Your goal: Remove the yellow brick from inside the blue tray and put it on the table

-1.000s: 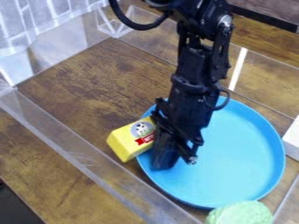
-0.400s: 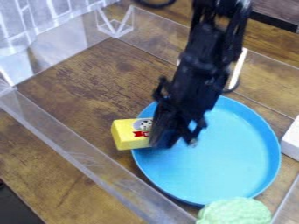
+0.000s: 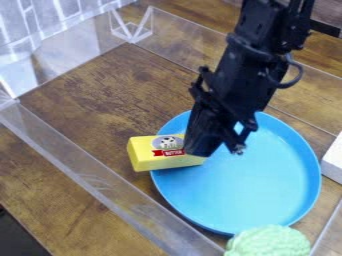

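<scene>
Camera view, the only one supplied. The gripper [image 3: 214,143] hangs over the left part of the blue tray [image 3: 261,185], pointing steeply down, its jaws drawn together with nothing between them. Compared with a second ago it stands noticeably higher: then its tips were down at the tray floor beside the brick, now they ride clear above the rim.

The yellow brick [image 3: 163,153] lies with its red-and-white label upward, straddling the tray's left rim. Its left portion is over the table [image 3: 94,110]; its right end still overlaps the blue rim and is partly hidden behind the gripper. Whether that end rests on the rim or merely sits in front of it cannot be settled from this angle. Across the three pictures the brick has stayed in about the same spot, only turning a little.

Finding: the brick appears to have been turned in place rather than lifted, and the closed, empty gripper is still close to its right end. The removal is judged incomplete, since part of the brick remains over the tray. A push to the left, or a fresh grasp, would be needed to set it wholly on the wood.

Risk noted: the clear acrylic wall [image 3: 80,165] runs near the brick's left side, leaving limited room for travel. The green lump [image 3: 271,243] at the bottom edge is uninvolved.
</scene>
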You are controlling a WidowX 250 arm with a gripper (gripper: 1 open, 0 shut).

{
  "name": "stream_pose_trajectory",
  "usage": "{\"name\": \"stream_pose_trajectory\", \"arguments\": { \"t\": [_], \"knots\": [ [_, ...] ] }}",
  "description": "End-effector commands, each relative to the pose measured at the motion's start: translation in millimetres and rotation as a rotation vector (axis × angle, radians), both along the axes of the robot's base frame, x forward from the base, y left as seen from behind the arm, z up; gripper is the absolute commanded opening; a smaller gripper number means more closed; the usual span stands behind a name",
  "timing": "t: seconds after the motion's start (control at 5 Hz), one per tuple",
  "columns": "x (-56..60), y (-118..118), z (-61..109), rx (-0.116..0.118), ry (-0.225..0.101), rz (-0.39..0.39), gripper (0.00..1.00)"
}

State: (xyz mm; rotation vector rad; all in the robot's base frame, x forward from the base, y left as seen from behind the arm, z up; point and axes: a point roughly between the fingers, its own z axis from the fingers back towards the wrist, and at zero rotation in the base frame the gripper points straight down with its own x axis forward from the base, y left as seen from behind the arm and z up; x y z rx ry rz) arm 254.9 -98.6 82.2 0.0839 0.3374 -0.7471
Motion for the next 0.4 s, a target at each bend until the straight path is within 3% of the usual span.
{"name": "stream_pose_trajectory", "arguments": {
  "t": [0.0,0.2],
  "knots": [
    [5.7,-14.2,34.1,-0.044,-0.106,-0.052,0.00],
    [8.7,-24.8,43.6,-0.053,-0.127,-0.090,0.00]
  ]
}}
